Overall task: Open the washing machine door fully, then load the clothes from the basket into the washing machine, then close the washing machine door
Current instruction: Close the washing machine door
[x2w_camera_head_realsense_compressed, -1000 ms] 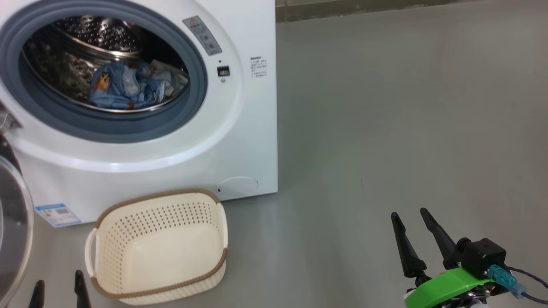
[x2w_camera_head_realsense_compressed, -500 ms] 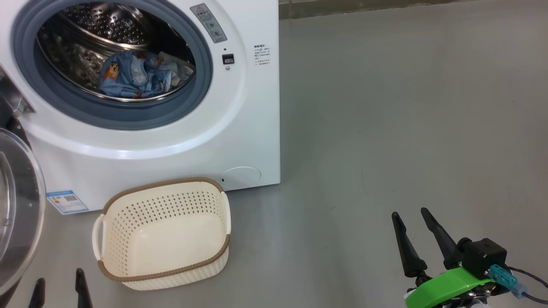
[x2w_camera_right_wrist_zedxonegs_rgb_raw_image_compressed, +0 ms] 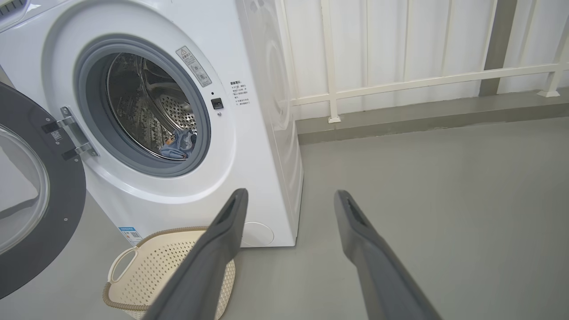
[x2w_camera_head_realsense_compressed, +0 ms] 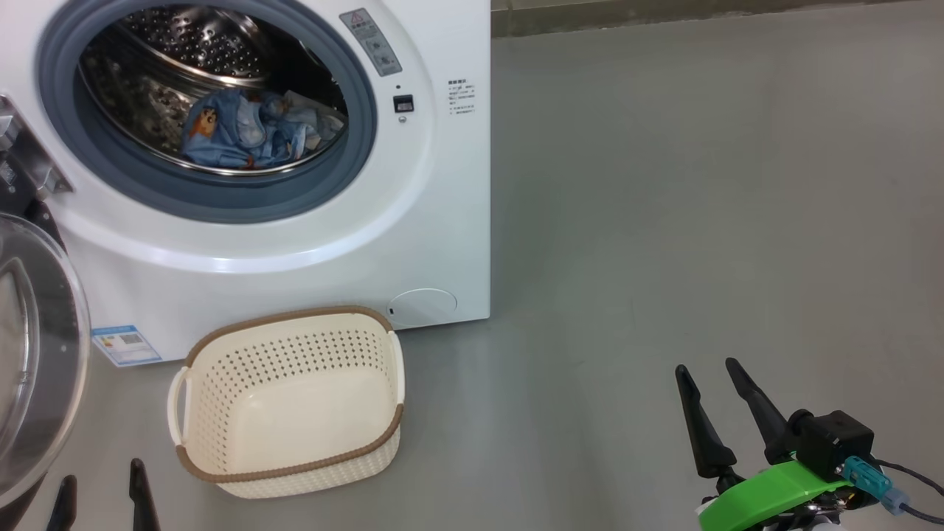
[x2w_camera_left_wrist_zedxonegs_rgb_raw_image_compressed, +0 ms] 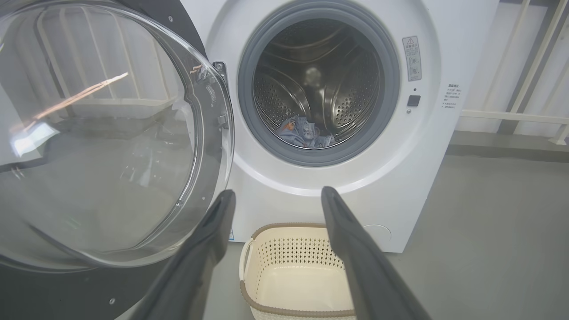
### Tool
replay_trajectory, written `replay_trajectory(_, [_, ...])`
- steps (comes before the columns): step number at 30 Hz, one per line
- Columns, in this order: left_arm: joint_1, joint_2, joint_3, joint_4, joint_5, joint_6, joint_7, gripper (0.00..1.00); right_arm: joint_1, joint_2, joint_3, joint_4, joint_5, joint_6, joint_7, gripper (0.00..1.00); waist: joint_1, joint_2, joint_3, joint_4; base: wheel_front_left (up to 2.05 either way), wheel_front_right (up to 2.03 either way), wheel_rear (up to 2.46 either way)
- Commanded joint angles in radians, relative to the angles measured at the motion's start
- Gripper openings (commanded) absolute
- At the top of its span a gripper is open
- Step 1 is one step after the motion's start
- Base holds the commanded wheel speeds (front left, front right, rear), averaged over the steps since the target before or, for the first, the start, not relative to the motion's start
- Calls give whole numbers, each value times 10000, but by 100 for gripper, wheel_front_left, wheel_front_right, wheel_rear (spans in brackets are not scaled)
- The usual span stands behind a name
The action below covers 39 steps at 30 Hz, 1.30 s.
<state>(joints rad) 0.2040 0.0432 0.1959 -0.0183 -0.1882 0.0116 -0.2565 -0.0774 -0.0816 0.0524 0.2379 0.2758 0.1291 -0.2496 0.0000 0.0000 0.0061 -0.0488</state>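
- Head view: the left gripper (x2w_camera_head_realsense_compressed: 101, 483) rises at the lower left, jaws spread and empty, near the small cream perforated plastic basket (x2w_camera_head_realsense_compressed: 295, 354) standing before the big white front-loading washing machine (x2w_camera_head_realsense_compressed: 442, 192).
- The right gripper (x2w_camera_head_realsense_compressed: 705, 369) hovers well to the right, jaws parted, holding nothing.
- The round black-rimmed glass washing machine door (x2w_camera_left_wrist_zedxonegs_rgb_raw_image_compressed: 102, 133) stands open; light blue orange-printed clothes (x2w_camera_head_realsense_compressed: 251, 133) lie in the steel drum (x2w_camera_head_realsense_compressed: 184, 44).
- Its grey red-triangle warning sticker (x2w_camera_head_realsense_compressed: 371, 42), small black print (x2w_camera_head_realsense_compressed: 460, 97) and blue label sticker (x2w_camera_head_realsense_compressed: 125, 344) are too small to read.

The washing machine (x2w_camera_head_realsense_compressed: 413, 221) is white, its gasket (x2w_camera_head_realsense_compressed: 221, 206) grey-blue; clothes (x2w_camera_head_realsense_compressed: 251, 136) light blue with orange prints; basket (x2w_camera_head_realsense_compressed: 295, 354) cream, perforated, brown woven rim.
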Motion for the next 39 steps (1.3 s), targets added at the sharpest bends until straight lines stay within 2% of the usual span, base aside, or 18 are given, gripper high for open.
replay_trajectory(1, [-390,70,298,-310,102,6,-53,100,-63,-17,193,-263,-98,16,-122,100,0,0,4,62,0,0,0])
replay_trajectory(12, [-387,70,237,-337,73,136,-53,100,25,-83,142,-414,-193,16,-122,100,0,0,16,1113,0,0,0])
replay_trajectory(24, [-336,70,108,-255,-10,254,-53,100,29,-187,142,-480,-284,16,-122,100,0,0,-14,2824,0,0,0])
replay_trajectory(35, [-306,70,19,-198,-61,463,-53,100,29,-227,108,-449,-313,16,-119,100,0,0,44,4123,0,0,0])
replay_trajectory(39, [-252,70,39,-171,-8,533,-53,100,16,-236,136,-460,-342,16,-107,100,0,0,82,4371,0,0,0])
